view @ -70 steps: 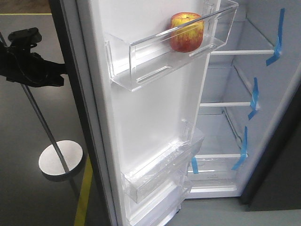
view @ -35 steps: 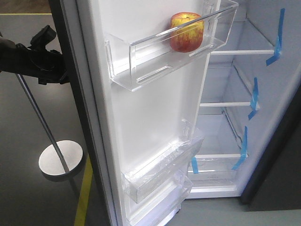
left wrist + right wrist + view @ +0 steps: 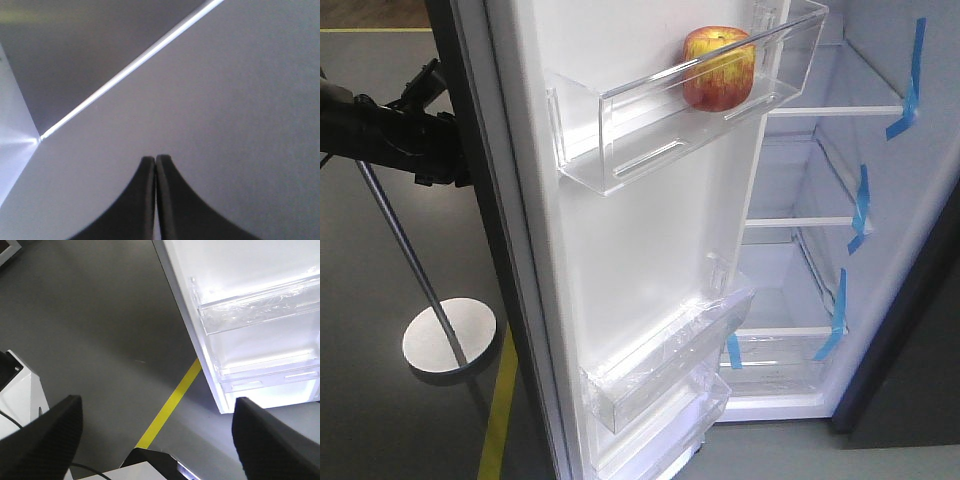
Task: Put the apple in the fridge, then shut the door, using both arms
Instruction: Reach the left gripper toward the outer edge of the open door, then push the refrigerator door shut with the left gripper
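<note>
Upper door bin (image 3: 620,140), clear plastic: one apple (image 3: 718,68), red with yellow patches, stem dimple up, sitting at the end of the bin nearest the cabinet. Door (image 3: 630,240): swung open, white inner face showing, further clear bins (image 3: 660,365) low down. Fridge (image 3: 920,200): white interior, glass shelves (image 3: 830,110), blue tape strips (image 3: 912,80) at the shelf ends on the right wall. Black robot arm (image 3: 390,135): at the door's dark outer side, its tip hidden by the door edge. Left gripper (image 3: 156,160): fingers pressed together, clamping nothing, close to a flat grey panel (image 3: 225,100); contact cannot be told. Right gripper (image 3: 157,400): fingers spread wide, holding nothing, above grey floor (image 3: 100,315) and a yellow floor line (image 3: 167,412), near the door's bottom corner. Thin metal pole on round base (image 3: 448,340): standing on the floor beside the arm.
</note>
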Motion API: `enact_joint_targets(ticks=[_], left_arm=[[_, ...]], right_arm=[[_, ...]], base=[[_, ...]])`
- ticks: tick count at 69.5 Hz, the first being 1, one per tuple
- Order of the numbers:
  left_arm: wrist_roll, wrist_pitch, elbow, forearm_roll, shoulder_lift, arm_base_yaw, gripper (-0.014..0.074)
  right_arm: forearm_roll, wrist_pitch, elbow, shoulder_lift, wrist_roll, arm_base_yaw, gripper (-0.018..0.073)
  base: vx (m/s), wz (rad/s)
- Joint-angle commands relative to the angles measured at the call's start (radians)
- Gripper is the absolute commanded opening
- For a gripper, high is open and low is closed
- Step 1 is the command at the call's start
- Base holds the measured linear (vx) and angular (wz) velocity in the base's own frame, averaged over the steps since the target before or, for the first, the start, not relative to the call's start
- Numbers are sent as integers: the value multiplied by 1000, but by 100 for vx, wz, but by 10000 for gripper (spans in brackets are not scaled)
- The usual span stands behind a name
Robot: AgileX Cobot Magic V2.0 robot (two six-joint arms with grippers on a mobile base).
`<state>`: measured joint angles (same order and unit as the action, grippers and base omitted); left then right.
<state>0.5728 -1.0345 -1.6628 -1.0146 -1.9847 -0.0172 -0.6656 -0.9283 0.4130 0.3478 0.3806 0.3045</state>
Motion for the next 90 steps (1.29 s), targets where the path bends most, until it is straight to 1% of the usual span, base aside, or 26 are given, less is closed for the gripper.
enact_joint_targets(ticks=[1,10,20,36,47,58,79,83,90], left_arm=[[48,-70,-32,-65,59,-38,-6],[50,-77,-32,-65,59,-79,-6],[66,-72,-32,-67,59,-141,-6],[100,-66,-32,-115,59,-239,-6],[128,-44,-32,-114,59,-310,-6],[150,25,-32,-114,58,-386,-6],[152,253,-32,-113,57,-544,-6],[159,276,-32,-113,57,-565,-6],[205,277,-32,-113,57,-587,-6]], right_arm=[[-33,43,26,10,11,-2,582],[-33,43,26,10,11,-2,582],[-33,43,26,10,11,-2,582],[-33,43,26,10,11,-2,582],[-33,43,26,10,11,-2,582],[-33,40,26,10,11,-2,582],[-33,40,26,10,11,-2,582],[-33,40,26,10,11,-2,582],[-33,40,26,10,11,-2,582]], base=[[0,0],[0,0],[0,0],[0,0],[0,0],[0,0],[0,0],[0,0],[0,0]])
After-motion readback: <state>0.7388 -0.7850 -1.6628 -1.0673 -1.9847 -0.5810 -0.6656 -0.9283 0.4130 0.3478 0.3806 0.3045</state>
